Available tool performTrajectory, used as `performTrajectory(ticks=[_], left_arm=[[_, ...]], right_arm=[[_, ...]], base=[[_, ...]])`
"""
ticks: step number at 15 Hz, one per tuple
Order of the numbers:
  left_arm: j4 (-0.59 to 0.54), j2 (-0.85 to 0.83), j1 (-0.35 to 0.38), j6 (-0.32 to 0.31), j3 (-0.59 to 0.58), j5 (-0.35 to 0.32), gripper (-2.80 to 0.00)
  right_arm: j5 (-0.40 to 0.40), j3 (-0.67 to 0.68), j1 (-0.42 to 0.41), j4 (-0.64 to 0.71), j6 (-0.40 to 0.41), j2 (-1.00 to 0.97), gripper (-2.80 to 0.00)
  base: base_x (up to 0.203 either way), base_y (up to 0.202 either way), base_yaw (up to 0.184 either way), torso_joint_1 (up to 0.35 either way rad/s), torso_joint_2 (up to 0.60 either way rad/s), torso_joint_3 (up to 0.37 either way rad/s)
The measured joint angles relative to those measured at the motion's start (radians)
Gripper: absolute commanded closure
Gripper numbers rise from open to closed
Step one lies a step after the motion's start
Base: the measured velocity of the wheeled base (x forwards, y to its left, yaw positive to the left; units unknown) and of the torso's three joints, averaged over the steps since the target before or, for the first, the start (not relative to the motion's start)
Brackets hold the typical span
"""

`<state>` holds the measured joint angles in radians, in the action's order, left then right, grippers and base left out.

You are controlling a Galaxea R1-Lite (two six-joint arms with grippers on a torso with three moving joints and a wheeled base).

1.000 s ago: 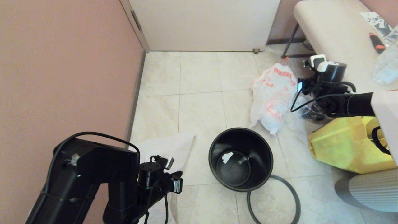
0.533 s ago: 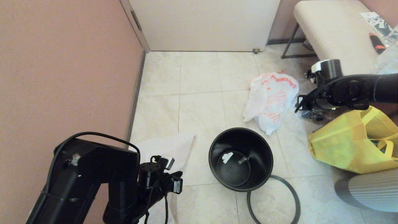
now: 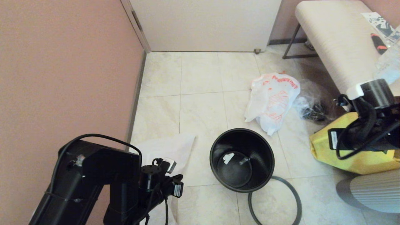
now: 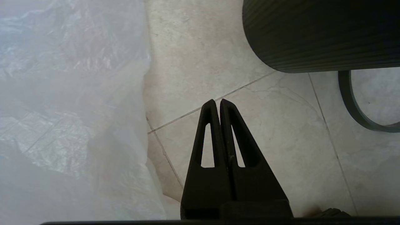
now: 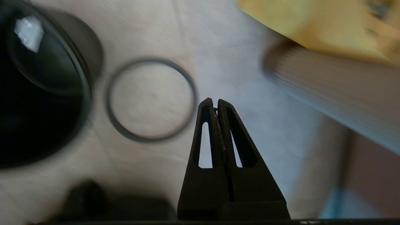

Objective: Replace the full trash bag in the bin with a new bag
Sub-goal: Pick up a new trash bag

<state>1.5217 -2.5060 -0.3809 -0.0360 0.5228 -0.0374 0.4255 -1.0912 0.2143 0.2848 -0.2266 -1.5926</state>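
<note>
Bin (image 3: 242, 159) empty, full trash bag (image 3: 272, 100) on floor behind, both tools pressed together, holding nothing

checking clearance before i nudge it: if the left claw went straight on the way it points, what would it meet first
Probably bare floor tile: the shut left claw points down at open tile between the limp white bag and the bin. Beyond that lies the bin's wall, but depth is hard to judge.

The bin (image 3: 242, 159) is glossy black, its hoop (image 3: 281, 203) dark grey, the full bag (image 3: 273, 101) white with red-orange print, the tote (image 3: 353, 159) yellow.
</note>
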Motion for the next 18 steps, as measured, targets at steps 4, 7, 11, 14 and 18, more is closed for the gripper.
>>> performTrajectory(ticks=[4, 7, 11, 14, 18], left_arm=[[0.000, -0.005, 0.017, 0.001, 0.001, -0.008, 0.00], [0.000, -0.006, 0.025, -0.002, -0.001, -0.014, 0.00], [0.000, -0.015, 0.025, -0.007, 0.004, -0.013, 0.00], [0.000, -0.018, 0.025, -0.007, 0.006, -0.013, 0.00], [0.000, -0.016, 0.030, -0.004, 0.008, -0.014, 0.00]], right_arm=[[0.147, 0.239, 0.125, 0.000, -0.001, 0.293, 0.00], [0.191, 0.371, 0.127, -0.020, -0.002, 0.498, 0.00], [0.213, 0.442, 0.004, -0.067, 0.005, 0.737, 0.00], [0.214, 0.508, -0.070, -0.072, 0.007, 0.886, 0.00], [0.202, 0.680, -0.135, -0.075, 0.012, 1.082, 0.00]], base=[[0.000, 0.000, 0.000, 0.000, 0.00, 0.000], [0.000, 0.000, 0.000, 0.000, 0.00, 0.000], [0.000, 0.000, 0.000, 0.000, 0.00, 0.000], [0.000, 0.000, 0.000, 0.000, 0.00, 0.000], [0.000, 0.000, 0.000, 0.000, 0.00, 0.000]])
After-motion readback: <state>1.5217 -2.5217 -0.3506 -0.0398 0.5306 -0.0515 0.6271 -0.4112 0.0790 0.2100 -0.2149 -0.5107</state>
